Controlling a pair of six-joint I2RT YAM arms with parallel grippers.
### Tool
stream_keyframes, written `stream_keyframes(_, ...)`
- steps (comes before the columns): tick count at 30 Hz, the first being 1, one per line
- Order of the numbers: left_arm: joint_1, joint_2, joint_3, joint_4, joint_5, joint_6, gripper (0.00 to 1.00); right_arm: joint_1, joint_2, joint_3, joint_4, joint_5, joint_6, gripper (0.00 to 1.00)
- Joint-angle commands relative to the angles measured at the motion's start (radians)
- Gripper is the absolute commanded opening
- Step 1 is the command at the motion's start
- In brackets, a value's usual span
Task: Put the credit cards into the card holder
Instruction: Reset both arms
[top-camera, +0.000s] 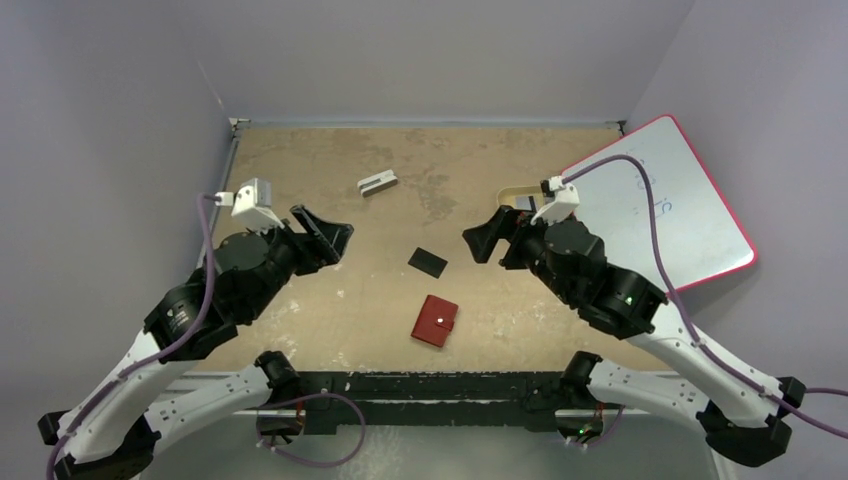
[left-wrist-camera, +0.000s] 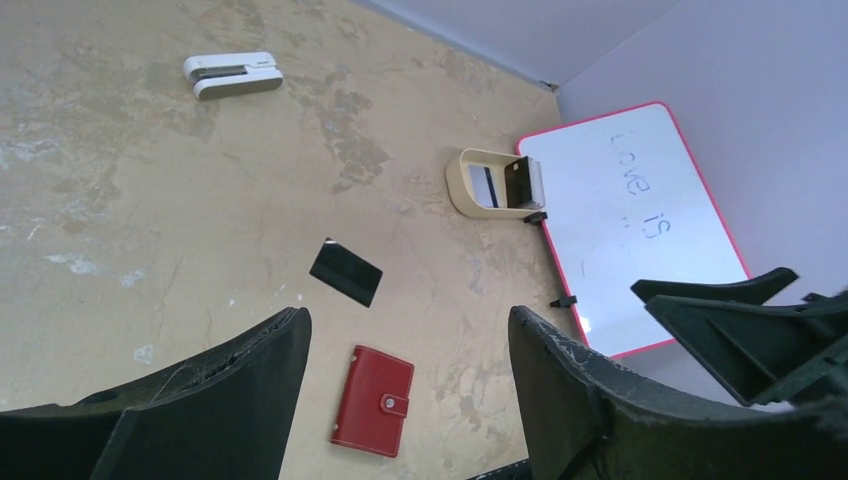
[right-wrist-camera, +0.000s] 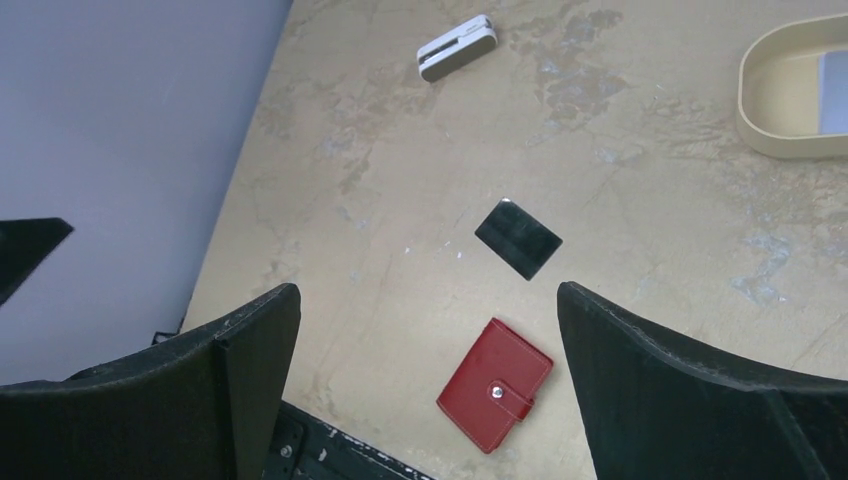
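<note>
Your left gripper (left-wrist-camera: 408, 320) and right gripper (right-wrist-camera: 428, 300) hover spread wide, both empty. Nothing is stowed yet. The card holder (top-camera: 434, 321) lies snapped shut nearest you, with 1 black card (top-camera: 428, 262) just beyond it. More cards (left-wrist-camera: 482, 184) wait farther off in the tan tray (left-wrist-camera: 458, 190).

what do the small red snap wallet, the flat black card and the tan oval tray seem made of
Small red snap wallet: probably leather or faux leather, matte, with pale edge stitching and a metal-looking snap. Flat black card: likely plastic, thin, smooth, with a faint sheen. Tan oval tray: seemingly moulded plastic, smooth matte walls, rounded rim.
</note>
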Motion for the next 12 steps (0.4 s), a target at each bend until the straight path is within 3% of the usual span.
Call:
stream_keyframes(1,0.002,0.024,-0.042,0.046,-0.028,-0.001,0.72,0.001,-0.038,0.017,0.024,0.040,0.003,0.99)
stream_keyframes(12,0.002,0.051,-0.053,0.035,-0.046,-0.027,0.73,0.001,-0.086,0.018,0.015,0.059,0.002,0.99)
